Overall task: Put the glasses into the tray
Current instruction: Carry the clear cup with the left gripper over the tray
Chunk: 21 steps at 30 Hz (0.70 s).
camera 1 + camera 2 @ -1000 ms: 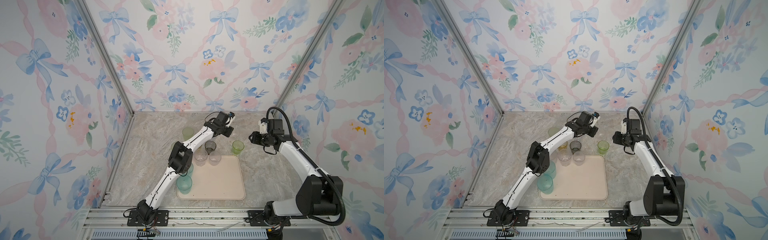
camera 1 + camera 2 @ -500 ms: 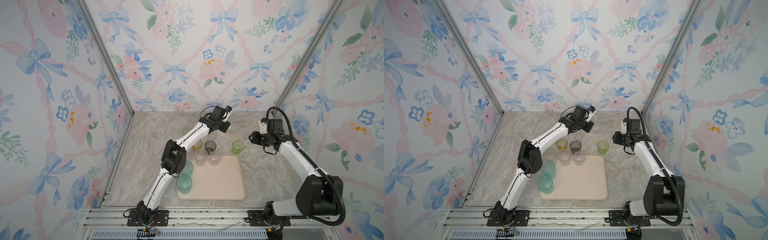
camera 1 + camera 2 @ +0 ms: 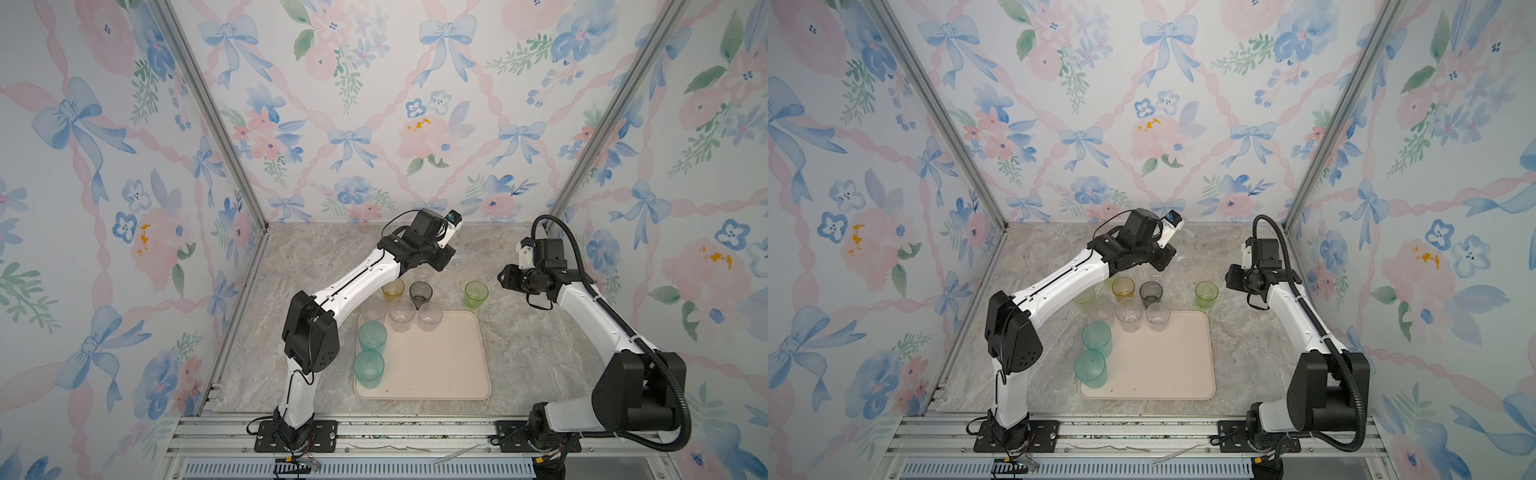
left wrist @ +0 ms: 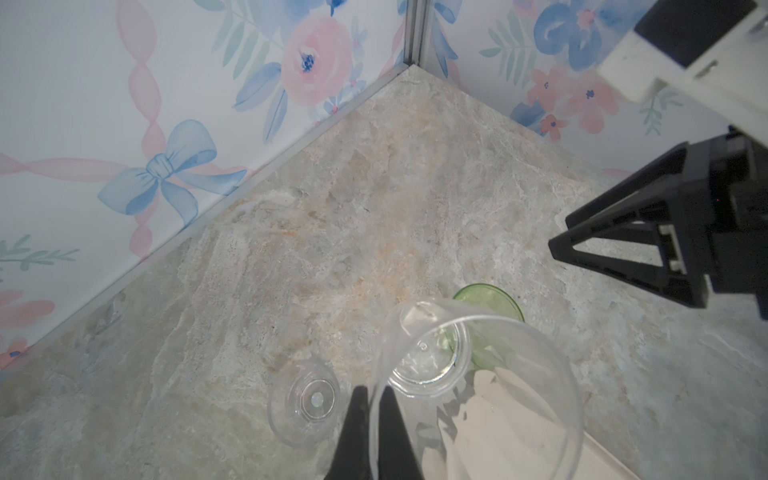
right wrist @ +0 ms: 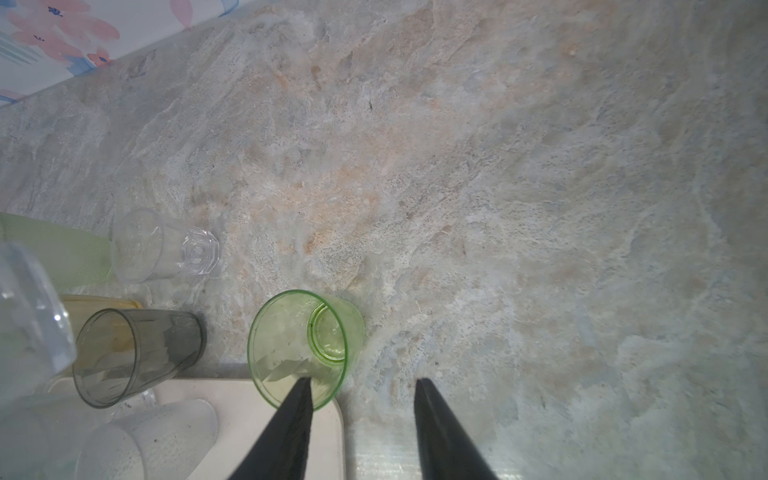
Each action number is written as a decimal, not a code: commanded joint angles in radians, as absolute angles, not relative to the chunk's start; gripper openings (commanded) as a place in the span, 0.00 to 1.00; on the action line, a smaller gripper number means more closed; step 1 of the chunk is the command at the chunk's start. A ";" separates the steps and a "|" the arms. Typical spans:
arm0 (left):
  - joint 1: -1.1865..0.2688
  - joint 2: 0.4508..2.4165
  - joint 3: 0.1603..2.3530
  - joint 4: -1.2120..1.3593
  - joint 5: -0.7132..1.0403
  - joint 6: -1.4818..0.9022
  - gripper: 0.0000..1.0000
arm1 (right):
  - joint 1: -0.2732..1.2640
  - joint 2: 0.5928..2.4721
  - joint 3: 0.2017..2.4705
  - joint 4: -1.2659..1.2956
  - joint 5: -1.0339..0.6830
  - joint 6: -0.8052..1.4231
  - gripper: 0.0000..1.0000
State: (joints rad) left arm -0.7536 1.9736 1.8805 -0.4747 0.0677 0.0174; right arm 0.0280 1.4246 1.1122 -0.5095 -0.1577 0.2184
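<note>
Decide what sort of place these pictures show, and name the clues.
Most likely a staged robot test cell, not a real home: a left arm and a right arm bolted to an aluminium rail, floral wallpaper panels joined by metal struts, and a stone-patterned tabletop bearing a tray and glasses.

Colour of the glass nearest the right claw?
Pale green: the glass is translucent, clearest in the right wrist view.

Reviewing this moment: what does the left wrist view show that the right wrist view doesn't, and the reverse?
Only left wrist: the left gripper shut on the rim of a clear glass. Only right wrist: the smoky grey glass and the amber glass beside it. Both: the pale green glass, a corner of the tray, and the right gripper, open.
</note>
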 commanded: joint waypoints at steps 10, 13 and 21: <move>-0.871 1.902 1.735 -0.560 0.106 0.071 0.02 | 0.086 1.359 1.118 -0.575 -0.099 0.233 0.44; -0.890 1.937 1.750 -0.589 0.103 0.083 0.01 | 0.097 1.355 1.121 -0.583 -0.091 0.235 0.44; -0.911 2.031 1.812 -0.667 0.098 0.114 0.01 | 0.103 1.347 1.115 -0.591 -0.077 0.232 0.44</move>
